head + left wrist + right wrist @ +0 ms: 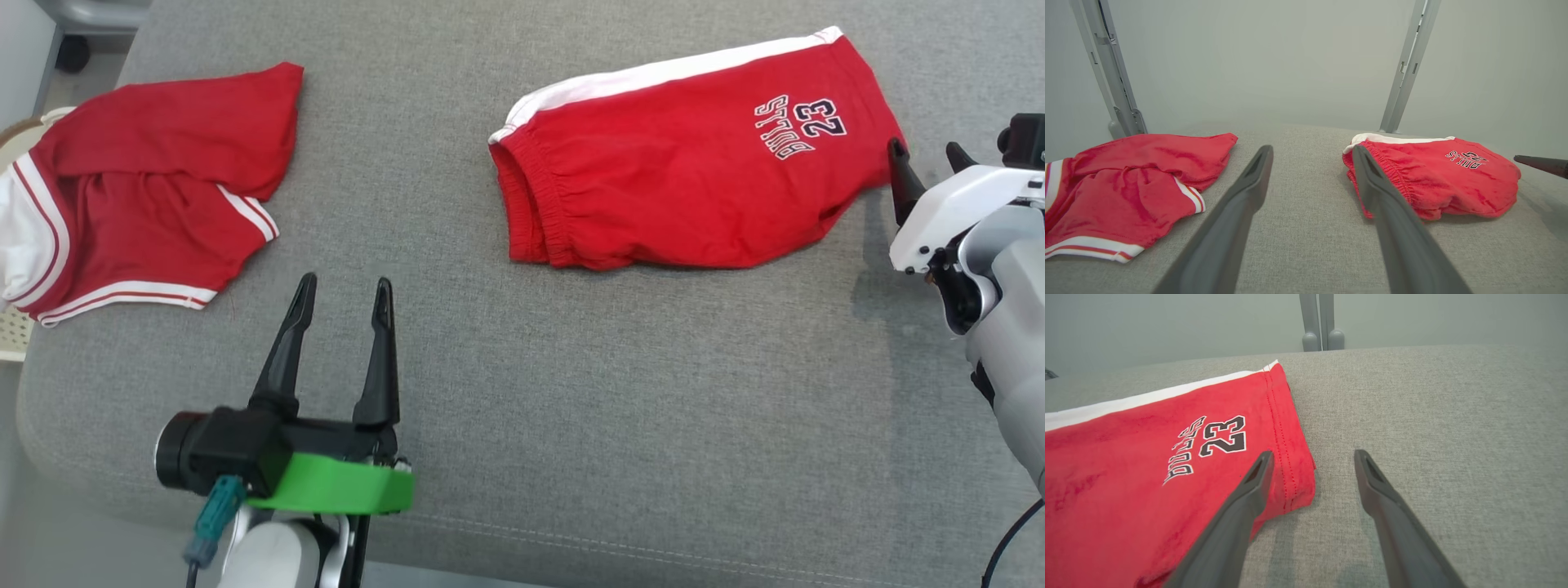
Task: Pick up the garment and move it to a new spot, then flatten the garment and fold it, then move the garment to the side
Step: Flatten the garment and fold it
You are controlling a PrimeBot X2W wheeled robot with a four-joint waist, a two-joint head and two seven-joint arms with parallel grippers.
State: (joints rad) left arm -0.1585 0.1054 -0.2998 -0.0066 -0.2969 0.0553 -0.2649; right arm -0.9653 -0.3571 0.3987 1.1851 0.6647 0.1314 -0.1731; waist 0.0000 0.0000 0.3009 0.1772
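Count's in: two red garments, shorts [694,163] at two o'clock, second garment [155,188] at ten. Two grippers, left gripper [345,282] at seven, right gripper [924,147] at three, two dark fingers [282,359] apiece. One grey pad [571,392] under it all. Two metal posts [1408,69] behind it.

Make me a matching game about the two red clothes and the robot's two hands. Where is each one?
Things:
1. shorts
2. top
3. left hand
4. right hand

Places:
A. crumpled at the left edge of the cushion
B. open, by the numbered end of the shorts
C. folded, on the right side
D. open, over bare cushion between the clothes

Pairs: 1-C, 2-A, 3-D, 4-B
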